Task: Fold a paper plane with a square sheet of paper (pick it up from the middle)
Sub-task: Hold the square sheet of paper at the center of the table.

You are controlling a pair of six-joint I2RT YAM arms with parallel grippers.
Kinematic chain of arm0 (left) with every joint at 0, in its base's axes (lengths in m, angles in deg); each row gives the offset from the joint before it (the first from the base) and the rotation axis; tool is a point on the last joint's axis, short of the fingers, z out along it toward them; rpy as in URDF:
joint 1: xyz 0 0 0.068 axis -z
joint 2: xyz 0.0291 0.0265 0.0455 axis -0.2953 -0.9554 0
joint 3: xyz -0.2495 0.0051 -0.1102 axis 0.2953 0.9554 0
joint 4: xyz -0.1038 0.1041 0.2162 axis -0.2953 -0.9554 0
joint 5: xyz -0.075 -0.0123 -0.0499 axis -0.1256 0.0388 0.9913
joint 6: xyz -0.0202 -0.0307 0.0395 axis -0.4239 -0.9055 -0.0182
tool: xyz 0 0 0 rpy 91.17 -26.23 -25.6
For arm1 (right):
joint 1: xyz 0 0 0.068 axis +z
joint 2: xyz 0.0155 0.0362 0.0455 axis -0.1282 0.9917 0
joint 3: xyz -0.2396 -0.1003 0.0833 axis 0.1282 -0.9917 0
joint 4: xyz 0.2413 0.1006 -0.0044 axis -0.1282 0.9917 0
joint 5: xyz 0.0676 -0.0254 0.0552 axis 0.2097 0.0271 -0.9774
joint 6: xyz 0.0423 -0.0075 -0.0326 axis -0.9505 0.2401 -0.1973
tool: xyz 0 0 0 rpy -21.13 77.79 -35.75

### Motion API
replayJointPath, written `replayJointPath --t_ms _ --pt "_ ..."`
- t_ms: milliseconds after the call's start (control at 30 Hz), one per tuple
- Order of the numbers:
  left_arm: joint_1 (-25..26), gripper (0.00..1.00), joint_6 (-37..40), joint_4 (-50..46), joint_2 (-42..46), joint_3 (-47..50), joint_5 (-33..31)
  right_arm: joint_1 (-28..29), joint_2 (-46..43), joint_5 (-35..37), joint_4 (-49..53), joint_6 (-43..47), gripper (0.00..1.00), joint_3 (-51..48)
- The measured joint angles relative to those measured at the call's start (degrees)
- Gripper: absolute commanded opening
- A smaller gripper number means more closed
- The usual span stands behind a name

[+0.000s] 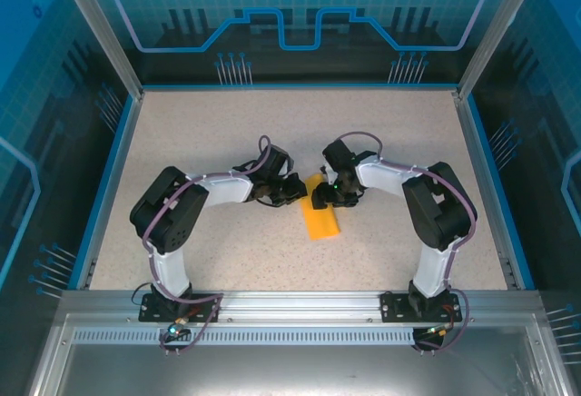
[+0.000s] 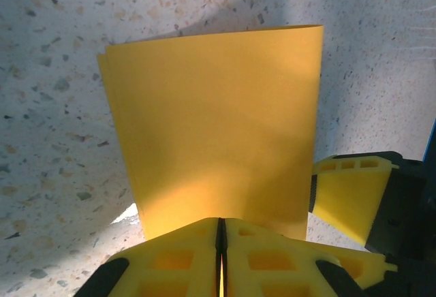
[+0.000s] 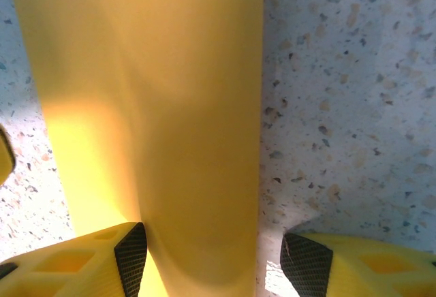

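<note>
Left gripper [image 2: 219, 232]: jaws shut flat against each other, only a dark seam between the yellow fingers [image 2: 170, 259], with the sheet of paper [image 2: 218, 127] beneath them and nothing pinched in that seam. Above the seam, a broad orange-yellow panel, gently curved, its far edge raised off the speckled tabletop [image 2: 48, 140] and throwing a grey shadow beyond. Along the panel's left side, a second layer just peeping from behind the first: folded double, not a single flat leaf.

Right gripper [image 3: 214, 259]: jaws parted, straddling the same sheet and clamping nothing. Black pad [image 3: 133, 256] at the left of that wrist view right against the paper, whether touching or a hair off impossible to tell. Other pad clear of the paper's edge, bare tabletop in the gap. From the left wrist, one yellow finger [image 2: 347, 198] of this gripper just beside the sheet's right edge.

From above: the two gripper heads nose to nose near the middle of the tabletop, close together over the far end of the sheet. Sheet there a narrow strip, longer than wide, slanting toward the near edge, its near end lying free on the tabletop between the two arms.
</note>
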Motion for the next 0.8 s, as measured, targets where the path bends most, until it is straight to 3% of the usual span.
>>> replayJointPath --t_ms 800 --pt "0.7 0.07 1.2 -1.3 -2.3 -1.1 0.0 0.2 1.0 0.8 1.3 1.0 0.64 1.0"
